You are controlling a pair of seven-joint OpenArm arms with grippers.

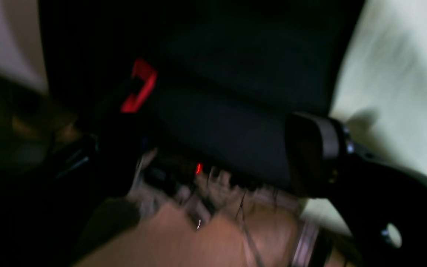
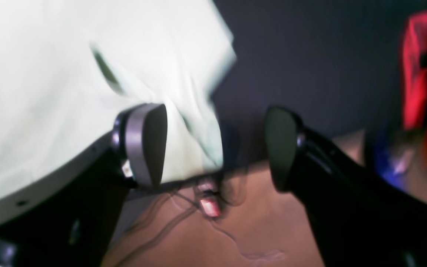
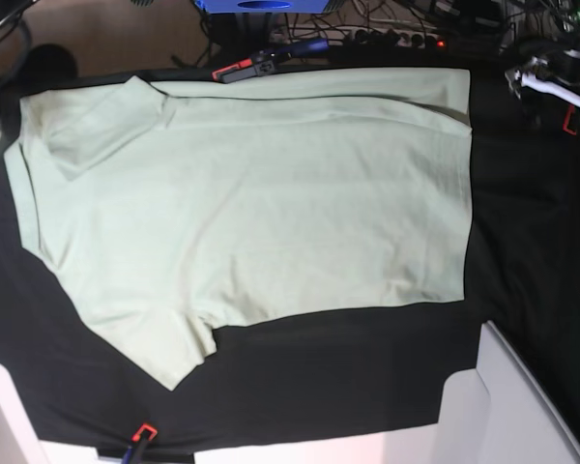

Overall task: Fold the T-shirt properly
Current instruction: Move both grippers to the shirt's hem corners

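The pale mint-green T-shirt (image 3: 251, 203) lies spread flat on the black cloth (image 3: 348, 377), sleeves toward the left and hem toward the right. The right wrist view is blurred. There my right gripper (image 2: 213, 146) is open, its pads (image 2: 146, 144) wide apart, with a corner of the T-shirt (image 2: 69, 92) lying behind the left pad and nothing pinched. My left gripper (image 1: 206, 148) shows in the equally blurred left wrist view with one pad (image 1: 317, 148) beside the T-shirt (image 1: 395, 74) and over black cloth; its jaws stand far apart and empty. Both grippers show at the sides of the base view.
Red clamps (image 3: 237, 70) (image 3: 140, 432) pin the black cloth at the far and near edges. A blue box (image 3: 261, 5) and tangled cables (image 3: 406, 34) lie beyond the table. White panels stand at the near corners.
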